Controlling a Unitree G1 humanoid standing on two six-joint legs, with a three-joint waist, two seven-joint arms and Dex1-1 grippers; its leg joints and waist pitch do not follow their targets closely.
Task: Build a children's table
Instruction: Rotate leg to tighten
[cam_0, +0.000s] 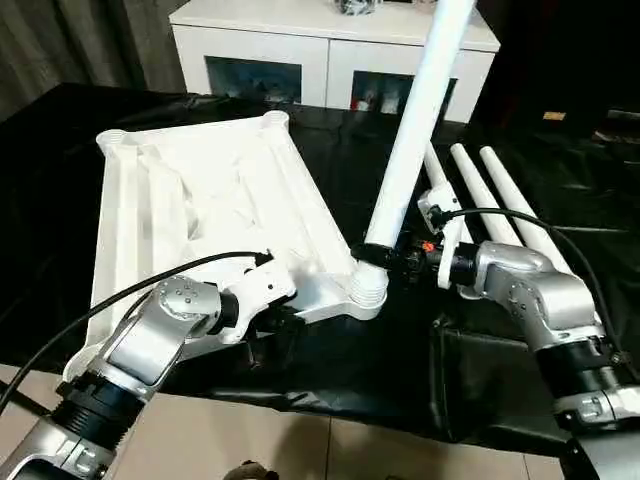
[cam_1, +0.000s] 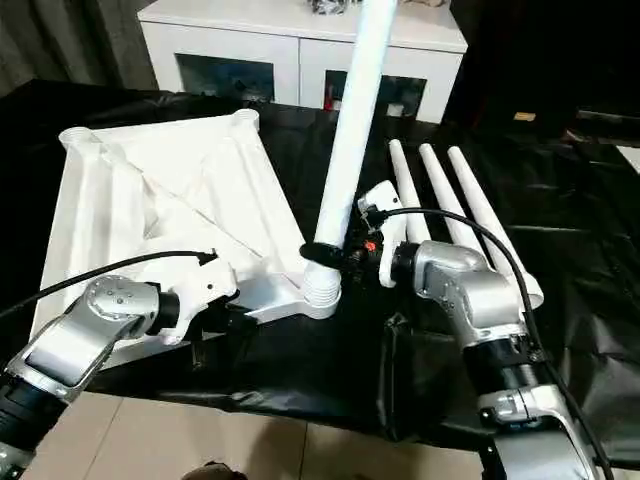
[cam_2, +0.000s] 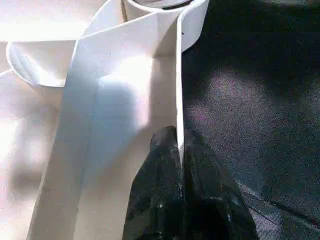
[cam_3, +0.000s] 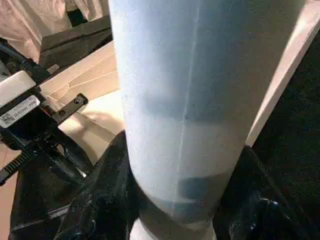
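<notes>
The white table top (cam_0: 200, 190) lies upside down on the black cloth, its ribbed underside facing up. My left gripper (cam_2: 180, 145) is shut on the thin rim wall of the top (cam_2: 120, 100), close to the near right corner. One white leg (cam_0: 415, 130) stands almost upright in that corner's round socket (cam_0: 368, 290), leaning slightly to the right. My right gripper (cam_0: 375, 253) is shut around the leg's lower end, just above the socket. In the right wrist view its black fingers (cam_3: 105, 200) wrap the leg (cam_3: 200, 100). Three more legs (cam_0: 500, 200) lie side by side on the cloth at the right.
A white cabinet with glass doors (cam_0: 330, 50) stands behind the work table. The black cloth (cam_0: 350, 360) hangs over the table's near edge, with tiled floor (cam_0: 250, 440) below. A black cable runs from each forearm.
</notes>
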